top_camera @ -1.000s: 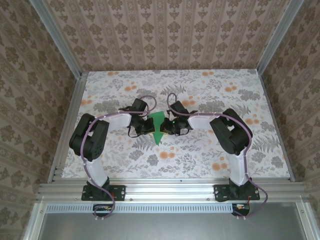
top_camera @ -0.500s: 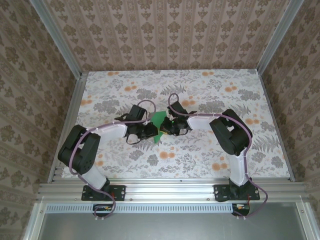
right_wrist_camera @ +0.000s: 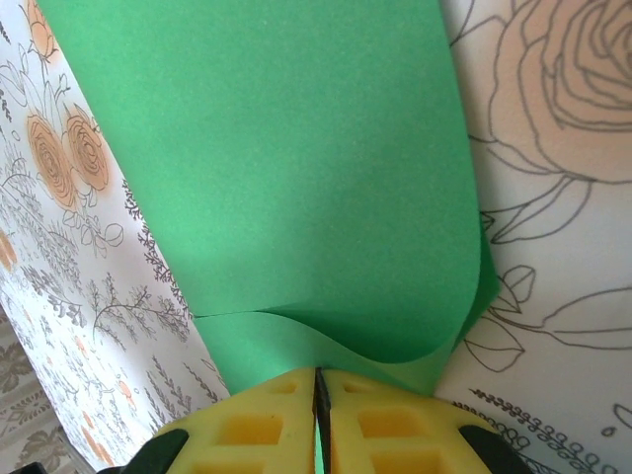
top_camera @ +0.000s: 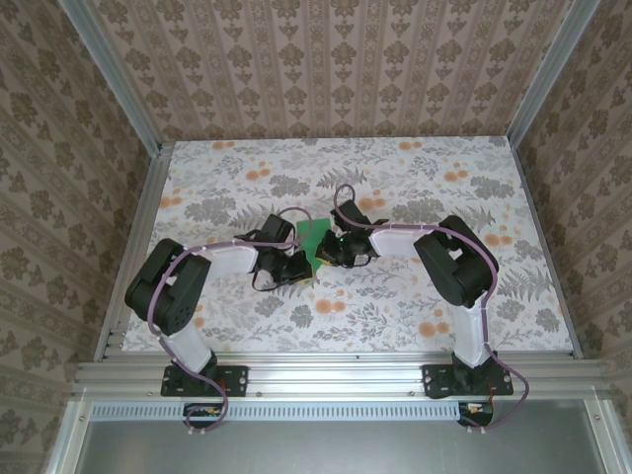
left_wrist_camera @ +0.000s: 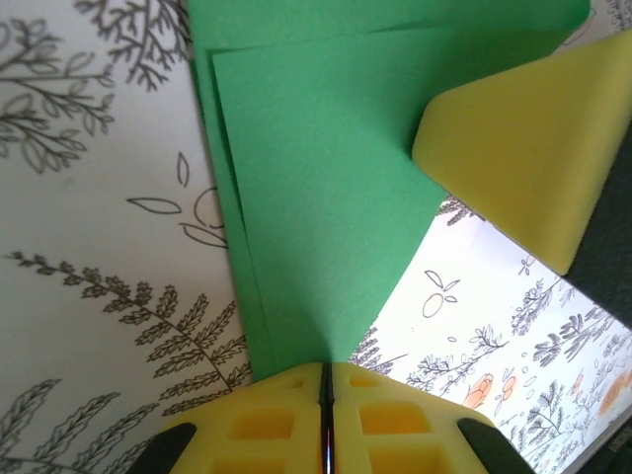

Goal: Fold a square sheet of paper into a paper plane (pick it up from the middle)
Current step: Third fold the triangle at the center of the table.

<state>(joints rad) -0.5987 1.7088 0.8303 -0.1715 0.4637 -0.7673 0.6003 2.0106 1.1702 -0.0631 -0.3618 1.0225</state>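
From above, the green sheet (top_camera: 314, 240) sits between the two arms at mid-tabletop (top_camera: 425, 188). It is folded in layers but is no dart yet, so I'd judge most of the creasing is left. Bare floral surface lies all round, with the frame rails well apart.

Left wrist: the left pincer (left_wrist_camera: 324, 383) is clamped on a pointed, layered end. Right wrist: the right pincer (right_wrist_camera: 316, 383) is slightly open at the sheet's bowed lower edge.

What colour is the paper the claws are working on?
Plain bright green, with no pattern on it. The paper shows best in the right wrist view.
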